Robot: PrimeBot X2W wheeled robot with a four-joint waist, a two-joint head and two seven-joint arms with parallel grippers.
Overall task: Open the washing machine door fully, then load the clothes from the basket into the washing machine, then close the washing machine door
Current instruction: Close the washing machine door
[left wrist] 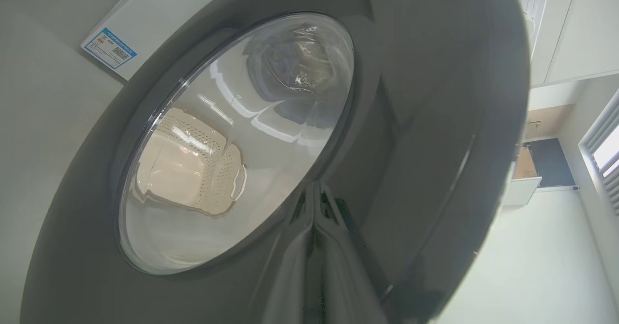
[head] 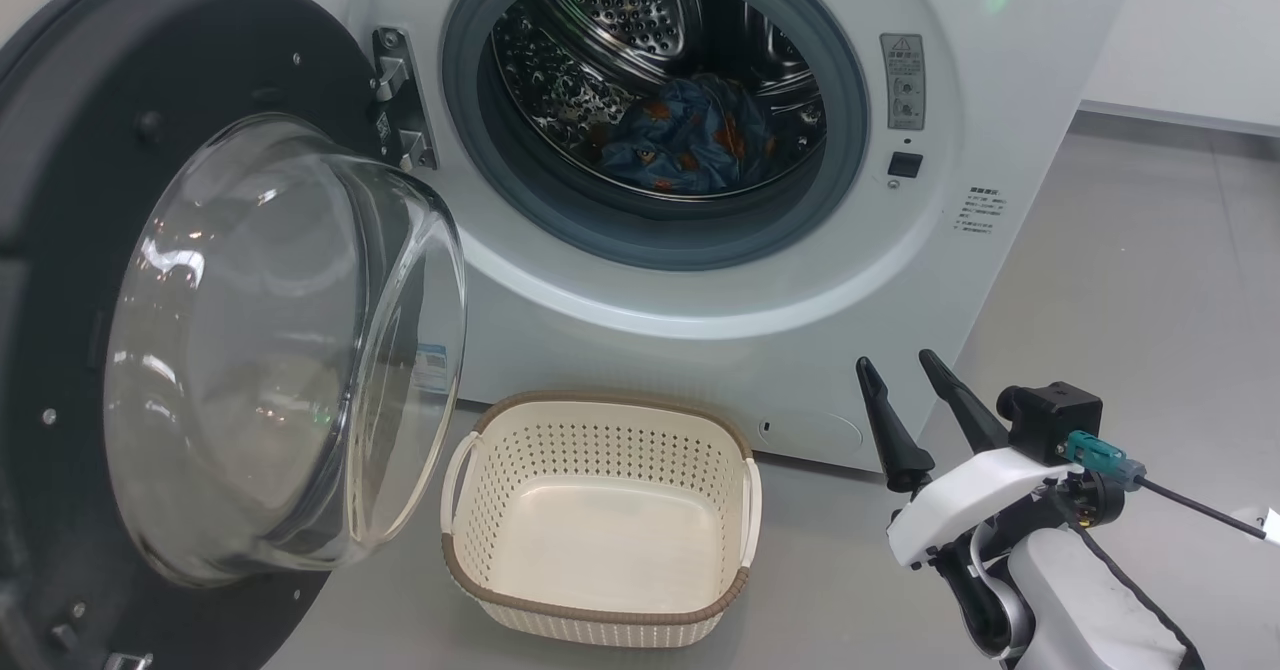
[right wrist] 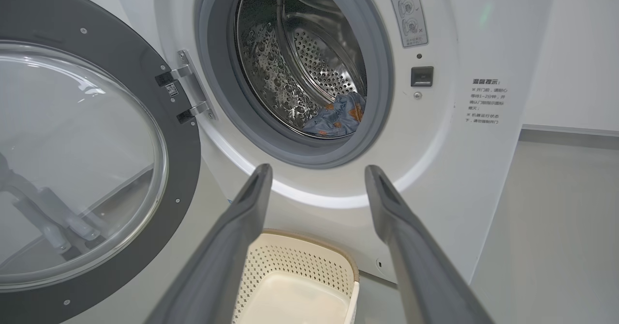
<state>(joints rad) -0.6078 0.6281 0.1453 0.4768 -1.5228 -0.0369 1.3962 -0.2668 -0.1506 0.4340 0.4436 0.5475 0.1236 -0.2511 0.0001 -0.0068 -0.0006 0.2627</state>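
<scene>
Status: loading looks complete to me, and closing the door is the step in hand.

Positions, all referred to the washing machine (head: pixel 700 350):
- The clothes (head: pixel 690 140) lie inside it, low in the steel drum (head: pixel 620 30) and behind the grey seal (head: pixel 840 150).
- The basket (head: pixel 600 450) stands on the floor (head: pixel 1150 300) directly in front of it, below the opening, and holds nothing.
- The washing machine door (head: pixel 280 350) hangs from the hinge at the left of the opening, swung wide.

Left claw (left wrist: pixel 314 203): closed, fingers pressed together, gripping nothing. Its tips are at the glossy black rim on the door face turned away from the machine. I cannot tell whether they touch it.

Right claw (head: pixel 897 360): open and empty, in front of the machine's lower right corner, apart from the basket.

Hazards I watch for:
1. Slip. Closed tips on a smooth, curved rim may skate off sideways, and the door would then stop short of the opening.
2. Basket strike. The glass bowl's lower edge passes near the basket's left handle, so a low sweep could knock it.
3. Weak push. Too little force at the end would leave the latch at the right of the opening unengaged.
4. Trapped fabric. A fold lifted onto the seal would block closure.
5. Right claw in the door's arc. I would keep it clear.
</scene>
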